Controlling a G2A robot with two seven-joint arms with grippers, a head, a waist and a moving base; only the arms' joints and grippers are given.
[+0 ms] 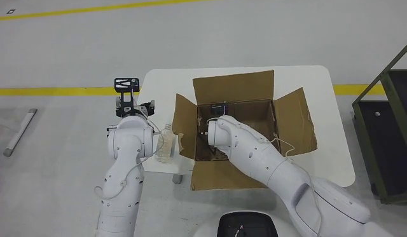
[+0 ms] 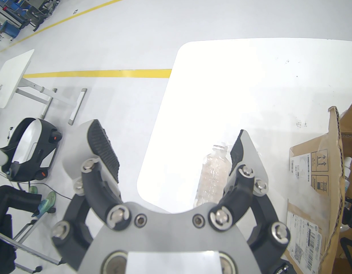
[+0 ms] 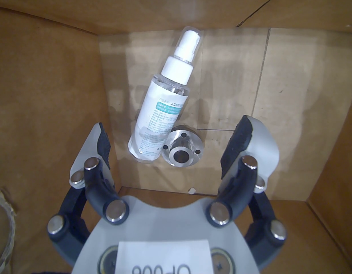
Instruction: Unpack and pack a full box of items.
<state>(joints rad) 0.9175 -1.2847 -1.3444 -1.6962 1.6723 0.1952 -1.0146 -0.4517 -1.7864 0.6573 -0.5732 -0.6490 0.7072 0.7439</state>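
Yellow floor lines (image 1: 191, 0) run past a dark metal frame (image 1: 388, 142) (right of the white table (image 1: 327, 148)).

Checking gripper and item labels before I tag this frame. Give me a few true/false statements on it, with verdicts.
1. The right gripper is open inside the cardboard box. True.
2. The right gripper is clamped on the spray bottle. False: the bottle lies unheld on the box floor.
3. A metal flange lies right beside the spray bottle. True.
4. The clear plastic bottle is in the box. False: it is on the white table, outside the box's flap.
5. The left gripper holds the plastic bottle. False: it is open and empty.
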